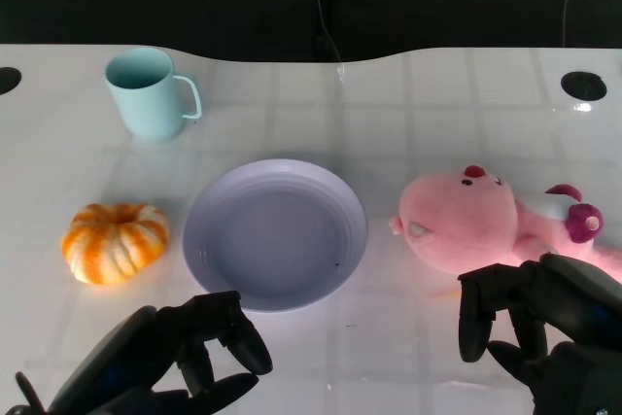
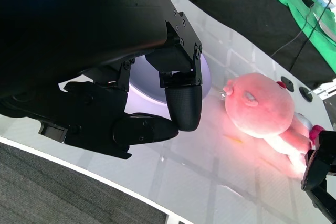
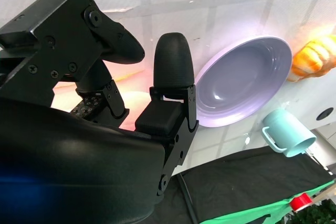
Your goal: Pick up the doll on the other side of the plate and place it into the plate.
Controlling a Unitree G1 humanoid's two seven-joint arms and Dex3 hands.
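White glossy tabletop (image 1: 428, 104) with a faint grid of seams fills the scene, backed by black cloth; the wrist views also show green cloth beyond the table's edge. On it, a pink plush doll (image 1: 466, 225) lies on its side to the right of a lavender plate (image 1: 275, 232), close beside the rim but apart from it. The doll's long axis runs roughly left to right, the round head toward the plate and the body with dark magenta trim trailing toward the table's right edge.

The right hand (image 1: 530, 323) hangs just in front of the doll's body, fingers curled downward and apart, gripping nothing; whether a fingertip brushes the plush cannot be told. This hand is plainly the nearer one, and the doll lies just beyond it, away from the robot. The left hand (image 1: 199, 352) sits at the plate's near rim, fingers loosely bent, also holding nothing.

Left of the plate rests an orange and white pumpkin (image 1: 115, 241). Farther back stands a pale teal mug (image 1: 148, 92), upright, handle to the right.
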